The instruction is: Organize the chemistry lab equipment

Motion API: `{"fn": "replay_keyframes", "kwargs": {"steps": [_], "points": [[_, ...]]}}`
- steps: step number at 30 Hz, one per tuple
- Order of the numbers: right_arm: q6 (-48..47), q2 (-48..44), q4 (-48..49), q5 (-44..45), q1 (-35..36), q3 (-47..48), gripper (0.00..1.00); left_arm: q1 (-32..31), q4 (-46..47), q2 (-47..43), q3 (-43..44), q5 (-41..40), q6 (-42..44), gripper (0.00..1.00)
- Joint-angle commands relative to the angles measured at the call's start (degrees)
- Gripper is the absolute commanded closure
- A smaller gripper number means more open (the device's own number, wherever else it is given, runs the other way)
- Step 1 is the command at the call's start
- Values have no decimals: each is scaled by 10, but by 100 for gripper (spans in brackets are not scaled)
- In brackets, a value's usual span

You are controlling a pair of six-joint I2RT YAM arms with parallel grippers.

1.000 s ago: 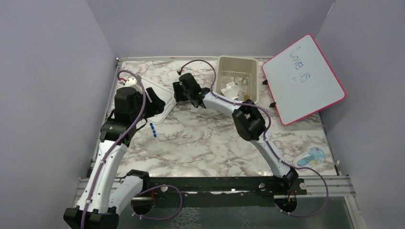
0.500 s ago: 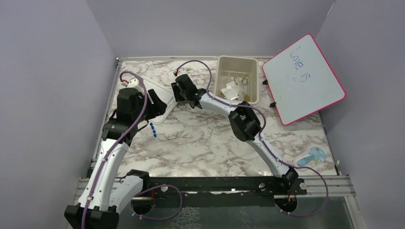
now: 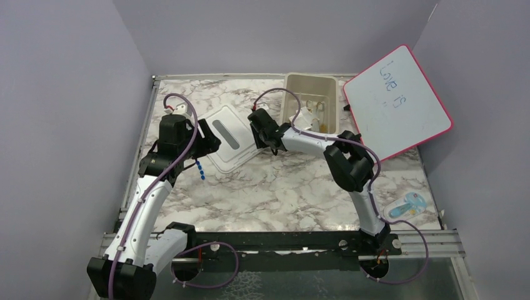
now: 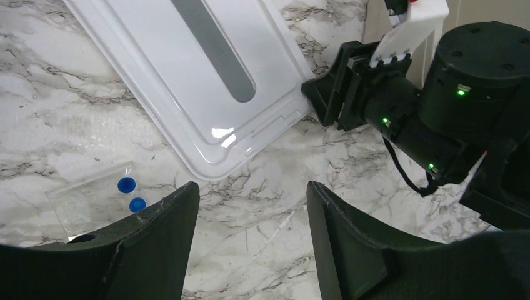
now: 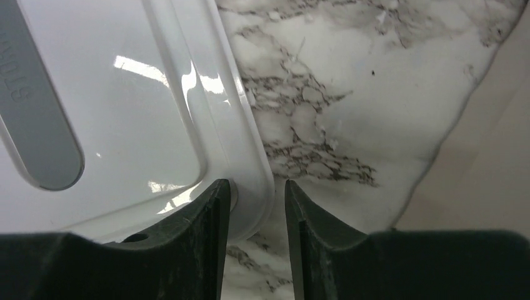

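My right gripper [image 3: 256, 135] is closing on the near right corner of the white lid [image 3: 228, 140]; in the right wrist view the lid's rim [image 5: 253, 187] sits between the narrow jaws [image 5: 257, 212]. My left gripper [image 3: 206, 145] is open and empty above bare marble [image 4: 253, 215], just near of the lid [image 4: 206, 81]. A clear packet of thin blue-capped tubes [image 4: 128, 194] lies left of its left finger, also in the top view [image 3: 199, 169]. Several small clear packets [image 3: 309, 115] lie in the beige tub [image 3: 294, 94].
The pink-framed whiteboard [image 3: 397, 112] leans at the back right. A packet with a blue item [image 3: 406, 206] lies near the front right edge. The tub's wall [image 5: 487, 156] stands just right of my right gripper. My right arm [image 4: 425, 119] is close to my left gripper.
The right gripper has moved right and nearer, toward the tub, and the white lid has slid right with it. The left gripper has shifted slightly downward.
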Motion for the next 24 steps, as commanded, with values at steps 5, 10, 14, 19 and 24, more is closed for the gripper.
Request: {"fn": "replay_keyframes", "kwargs": {"steps": [5, 10, 14, 19, 24], "points": [[0, -68, -86, 4, 11, -62, 70, 2, 19, 8, -10, -4, 18, 33], [-43, -28, -77, 30, 11, 10, 62, 2, 20, 2, -14, -3, 18, 33], [-76, 6, -46, 33, 9, 53, 58, 2, 20, 1, -19, -2, 16, 33], [-100, 57, -41, 12, -5, 110, 59, 2, 22, 6, -20, 1, 12, 33], [-117, 90, -41, -32, -13, 138, 59, 2, 25, 13, -21, 3, 9, 33]]}}
